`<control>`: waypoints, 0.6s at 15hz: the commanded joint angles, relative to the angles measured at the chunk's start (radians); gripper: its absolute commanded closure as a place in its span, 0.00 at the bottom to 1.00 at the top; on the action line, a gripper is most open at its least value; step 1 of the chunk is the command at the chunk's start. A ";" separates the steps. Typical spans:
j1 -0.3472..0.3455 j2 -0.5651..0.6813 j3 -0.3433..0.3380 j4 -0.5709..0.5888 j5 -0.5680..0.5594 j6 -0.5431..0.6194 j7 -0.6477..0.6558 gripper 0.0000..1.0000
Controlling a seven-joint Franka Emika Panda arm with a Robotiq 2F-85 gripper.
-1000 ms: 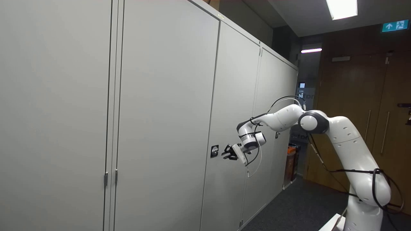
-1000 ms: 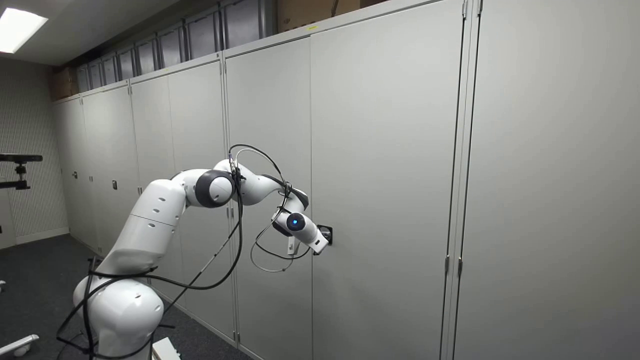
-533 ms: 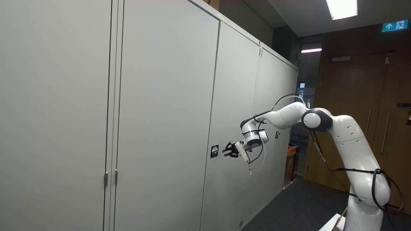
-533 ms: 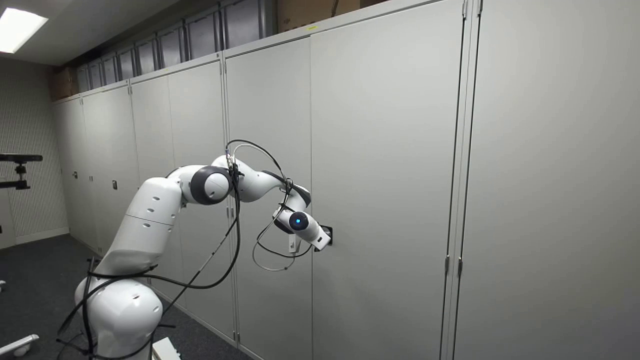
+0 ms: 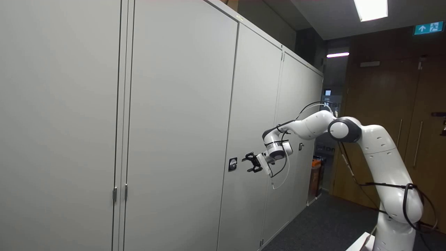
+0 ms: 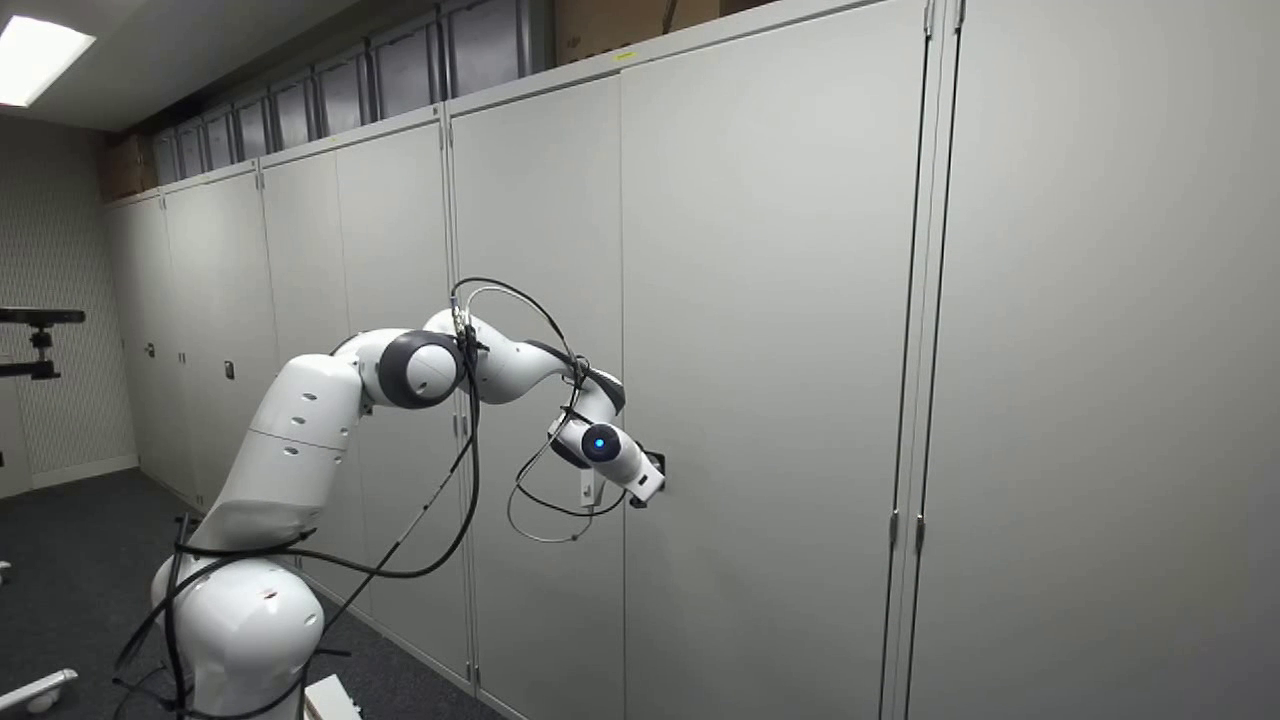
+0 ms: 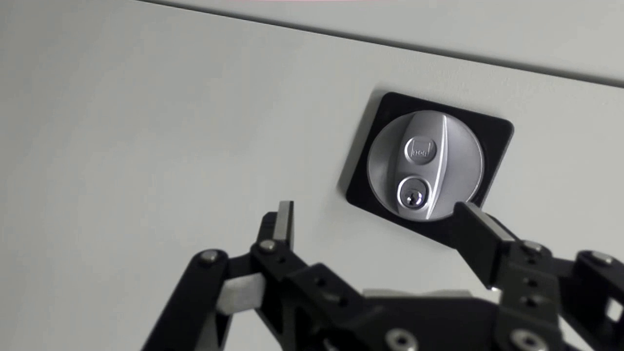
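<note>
A round silver latch (image 7: pixel 453 161) with a raised ridge and a keyhole is set in a black square plate (image 7: pixel 358 187) on a grey cabinet door (image 7: pixel 195 122). My gripper (image 7: pixel 375 204) stands open, its fingers well apart and nothing between them. In the wrist view the right fingertip overlaps the lower corner of the plate; the left one is over bare door. An exterior view shows the gripper (image 5: pixel 246 165) a short way out from the latch (image 5: pixel 232 164), apart from it. Elsewhere the wrist mostly hides the plate (image 6: pixel 658 464). The door is closed.
Tall grey cabinets (image 5: pixel 181 104) run along the wall, with a door seam (image 7: pixel 341 35) beside the latch. Farther along is another handle (image 5: pixel 300 146). Bins with an orange lid (image 5: pixel 316 162) stand near wooden doors (image 5: pixel 376 104). Cables (image 6: pixel 470 480) hang from the arm.
The gripper's fingers have spread from partly open to open. The arm has drawn slightly up and back from the latch. The latch and cabinet door look the same.
</note>
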 commanded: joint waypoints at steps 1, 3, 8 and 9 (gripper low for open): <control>-0.001 -0.002 -0.001 0.000 -0.001 0.000 0.000 0.00; 0.000 0.002 -0.002 0.000 -0.001 0.000 0.000 0.00; 0.002 0.010 -0.001 0.000 -0.001 0.000 0.000 0.00; 0.002 0.010 -0.001 0.000 -0.001 0.000 0.000 0.00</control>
